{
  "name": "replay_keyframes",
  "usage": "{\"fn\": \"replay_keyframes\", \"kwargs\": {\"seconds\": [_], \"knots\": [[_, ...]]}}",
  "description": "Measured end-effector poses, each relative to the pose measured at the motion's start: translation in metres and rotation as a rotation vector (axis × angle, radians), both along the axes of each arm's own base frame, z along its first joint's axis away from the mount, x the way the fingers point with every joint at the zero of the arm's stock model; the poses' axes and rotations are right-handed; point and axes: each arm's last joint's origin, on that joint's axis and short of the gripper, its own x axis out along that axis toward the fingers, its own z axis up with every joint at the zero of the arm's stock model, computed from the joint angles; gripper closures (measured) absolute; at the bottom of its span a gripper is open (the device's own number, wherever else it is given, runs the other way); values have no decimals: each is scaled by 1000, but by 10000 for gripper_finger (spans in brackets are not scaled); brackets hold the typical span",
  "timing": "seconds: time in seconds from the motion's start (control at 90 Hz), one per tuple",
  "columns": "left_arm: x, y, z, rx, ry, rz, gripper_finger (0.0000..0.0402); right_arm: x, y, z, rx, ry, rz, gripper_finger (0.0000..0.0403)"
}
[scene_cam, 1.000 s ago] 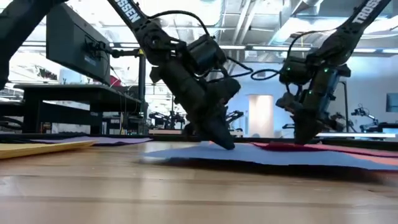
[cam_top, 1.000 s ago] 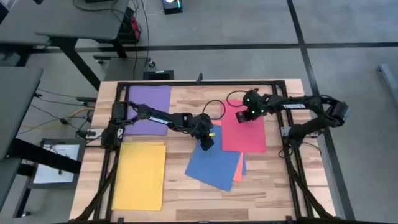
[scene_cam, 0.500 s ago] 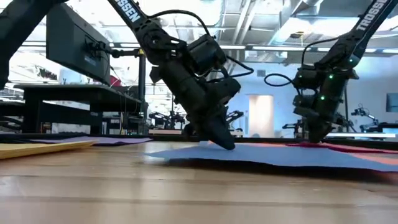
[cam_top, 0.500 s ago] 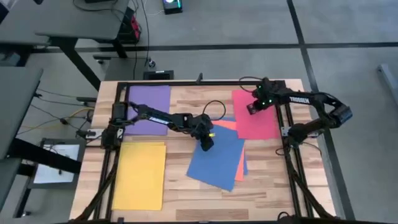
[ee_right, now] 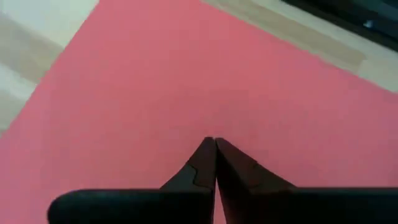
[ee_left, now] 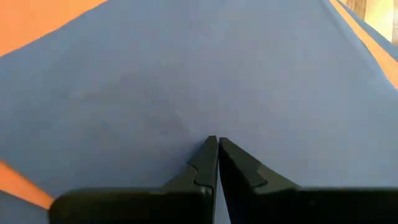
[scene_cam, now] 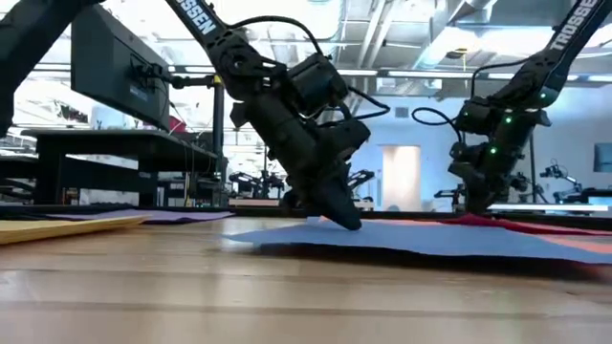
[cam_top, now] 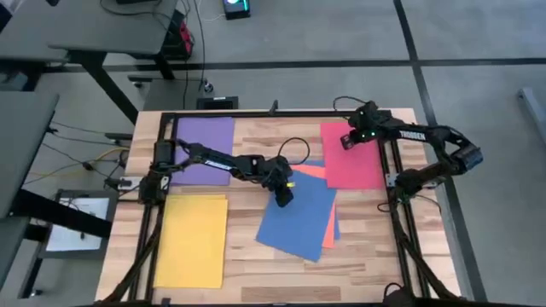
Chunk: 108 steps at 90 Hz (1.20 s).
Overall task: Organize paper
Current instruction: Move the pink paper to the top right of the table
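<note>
Here, the pink-red sheet [cam_top: 352, 158] at the bench's [cam_top: 256, 141] far right corner is pressed by the right gripper [cam_top: 348, 141], fingers together. The blue sheet [cam_top: 297, 220], mid-bench over the salmon-orange sheet [cam_top: 328, 230], is pinned by the left gripper [cam_top: 285, 198], likewise closed.

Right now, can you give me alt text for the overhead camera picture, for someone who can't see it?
Two dark robot arms press closed grippers onto coloured paper on a wooden table: the left gripper on a tilted blue sheet overlapping a salmon-orange sheet, the right gripper on a pink-red sheet. A purple sheet and a yellow sheet lie apart at left.
</note>
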Motion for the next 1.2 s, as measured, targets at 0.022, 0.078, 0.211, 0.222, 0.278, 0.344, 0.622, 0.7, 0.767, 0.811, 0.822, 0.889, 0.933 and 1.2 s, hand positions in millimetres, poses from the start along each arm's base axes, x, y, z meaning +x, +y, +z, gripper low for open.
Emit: {"fn": "replay_keyframes", "kwargs": {"seconds": [0.022, 0.078, 0.211, 0.222, 0.278, 0.344, 0.622, 0.7, 0.767, 0.811, 0.822, 0.889, 0.933, 1.2], "knots": [[0, 0, 0, 0, 0, 0, 402, 0, 1, 1, 11, -5, -11, 403], [0, 0, 0, -1, 0, 0, 402, 0, 5, 5, 61, -14, -52, 403], [0, 0, 2, -1, -5, 1, 402, 4, 19, 14, 200, -53, -101, 403], [0, 0, 2, -2, -6, 2, 402, 4, 21, 15, 211, -56, -104, 403], [0, 0, 2, -6, -9, 8, 402, 7, 27, 15, 255, -64, -111, 403], [0, 0, 2, -11, -9, 14, 402, 11, 33, 14, 273, -60, -99, 403], [1, 0, 2, -14, -13, 17, 402, 16, 28, -15, 313, -60, -134, 403], [1, 0, 2, -24, -13, 23, 402, 17, 23, -17, 281, -72, -112, 403], [1, 0, 2, -33, -12, 24, 402, 16, 19, -18, 259, -77, -92, 403], [1, -1, 2, -37, -12, 24, 402, 16, 16, -17, 233, -77, -77, 403], [1, -1, 2, -38, -12, 24, 402, 16, 15, -16, 225, -74, -74, 403], [1, -1, 2, -41, -12, 22, 402, 13, 9, -15, 181, -49, -68, 403], [1, -1, 2, -43, -12, 20, 402, 10, 6, -14, 164, -33, -65, 403], [0, -1, 2, -45, -10, 19, 402, 5, 8, -12, 216, 27, -109, 403]]}}
